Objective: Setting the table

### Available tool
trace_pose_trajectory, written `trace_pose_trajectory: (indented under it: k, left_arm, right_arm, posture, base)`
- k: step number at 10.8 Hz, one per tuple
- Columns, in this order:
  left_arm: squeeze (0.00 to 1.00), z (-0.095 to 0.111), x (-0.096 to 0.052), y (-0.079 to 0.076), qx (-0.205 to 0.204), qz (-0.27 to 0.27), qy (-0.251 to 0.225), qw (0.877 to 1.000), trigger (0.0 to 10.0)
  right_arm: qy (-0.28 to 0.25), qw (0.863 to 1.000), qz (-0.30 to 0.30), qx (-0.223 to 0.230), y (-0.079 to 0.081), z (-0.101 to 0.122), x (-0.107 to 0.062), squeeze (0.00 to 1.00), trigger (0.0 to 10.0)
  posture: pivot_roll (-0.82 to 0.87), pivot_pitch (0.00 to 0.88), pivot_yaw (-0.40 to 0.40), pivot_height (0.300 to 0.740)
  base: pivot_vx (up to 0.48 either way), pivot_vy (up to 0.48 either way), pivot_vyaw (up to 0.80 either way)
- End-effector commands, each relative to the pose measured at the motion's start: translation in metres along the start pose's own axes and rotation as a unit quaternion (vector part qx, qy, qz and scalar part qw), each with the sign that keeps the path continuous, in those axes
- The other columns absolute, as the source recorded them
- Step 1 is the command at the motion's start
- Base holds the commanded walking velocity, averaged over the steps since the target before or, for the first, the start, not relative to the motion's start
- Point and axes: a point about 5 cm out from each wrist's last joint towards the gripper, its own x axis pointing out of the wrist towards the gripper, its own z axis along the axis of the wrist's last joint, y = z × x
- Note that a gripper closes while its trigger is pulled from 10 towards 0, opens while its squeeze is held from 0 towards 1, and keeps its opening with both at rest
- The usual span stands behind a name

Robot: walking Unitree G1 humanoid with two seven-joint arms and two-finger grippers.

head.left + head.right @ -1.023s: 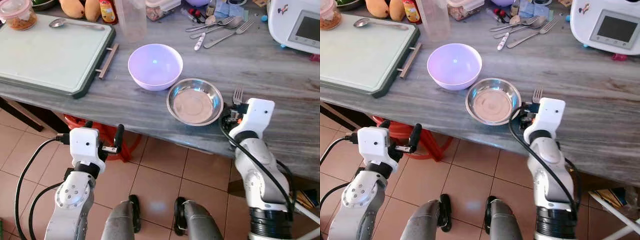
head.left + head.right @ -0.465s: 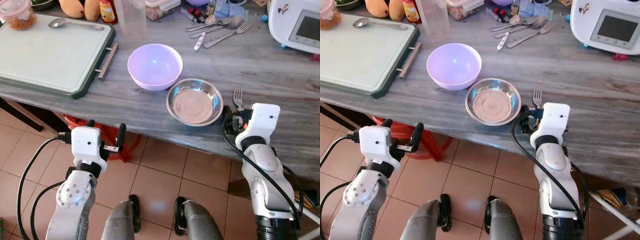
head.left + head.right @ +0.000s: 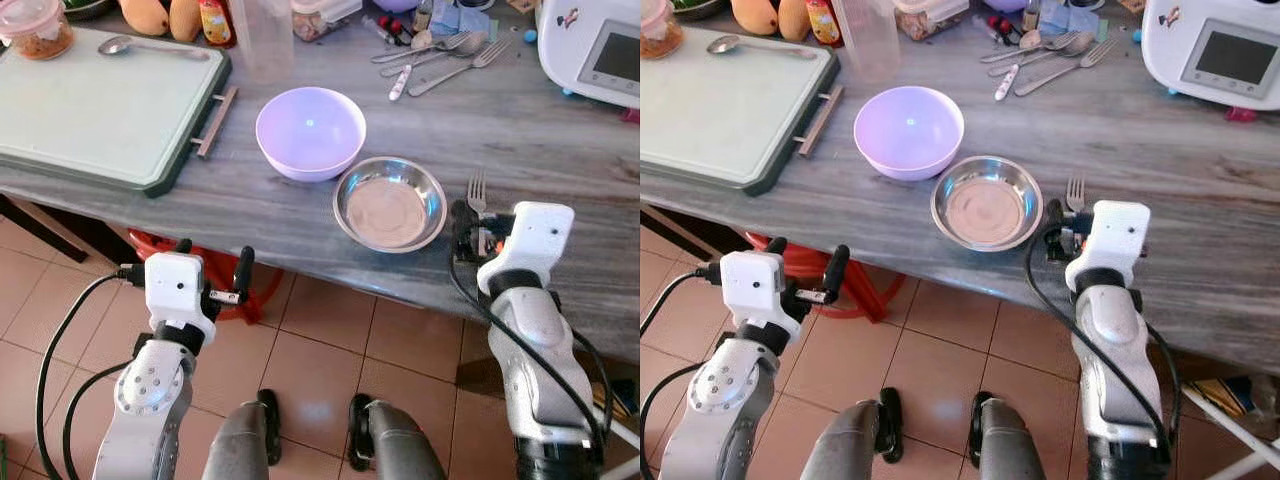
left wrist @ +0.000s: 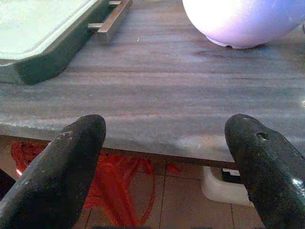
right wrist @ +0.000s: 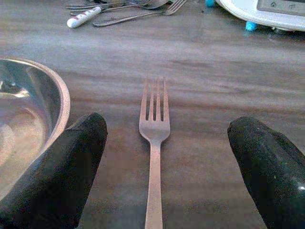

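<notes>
Two bowls stand on the grey stone table [image 3: 560, 140]: one lilac plastic bowl [image 3: 310, 132] and, touching its near right side, one steel bowl [image 3: 390, 204]. One fork [image 5: 153, 143] lies flat on the table just to the right of the steel bowl, tines pointing away from the robot and handle toward the table's near edge. At the far side of the table is a loose cluster of cutlery [image 3: 438, 55], with at least two more forks, a spoon and a white-handled piece; the exact count is hard to make out. One large pale green cutting board [image 3: 100, 105] with a metal handle sits on the left, carrying one spoon [image 3: 130, 45] and one lidded container [image 3: 38, 25]. One white appliance with a screen [image 3: 595, 50] stands at the far right corner. The right gripper [image 5: 164, 167] hangs at the near table edge with its two black fingers spread wide, and the fork lies untouched on the table between them, nearly centred in the gap. The left gripper [image 4: 164, 167] is held slightly above table height in front of the table edge, left of the bowls, its fingers also spread apart and holding nothing, facing the table's rim with the lilac bowl beyond.
</notes>
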Motion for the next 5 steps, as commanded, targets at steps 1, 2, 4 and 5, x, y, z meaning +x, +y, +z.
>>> trace_pose_trajectory:
  k: [1,2,4,5]
  left_arm:
    - [0.00,-0.004,-0.003,0.001,0.009,0.011,0.009,1.000,10.0]
    - [0.00,-0.006,-0.004,0.001,0.002,0.021,0.018,1.000,10.0]
    - [0.00,-0.008,-0.001,0.001,0.003,0.019,0.019,1.000,10.0]
    - [0.00,-0.006,0.003,-0.002,0.000,0.017,0.013,1.000,10.0]
  right_arm:
    - [-0.016,1.000,0.009,-0.009,-0.001,0.004,-0.006,0.00,10.0]
    - [-0.028,0.999,0.019,-0.022,-0.003,0.007,-0.013,0.00,10.0]
    - [-0.034,0.999,0.025,-0.025,-0.002,0.006,-0.022,0.00,10.0]
    - [-0.033,0.999,0.027,-0.022,0.002,0.004,-0.022,0.00,10.0]
  posture:
    - [-0.03,0.238,-0.004,0.740]
    - [-0.04,0.231,-0.003,0.740]
    - [-0.04,0.209,-0.001,0.740]
    - [-0.04,0.201,0.002,0.740]
  base:
    - [0.000,0.000,0.00]
    - [0.000,0.000,0.00]
    - [0.000,0.000,0.00]
    - [0.000,0.000,0.00]
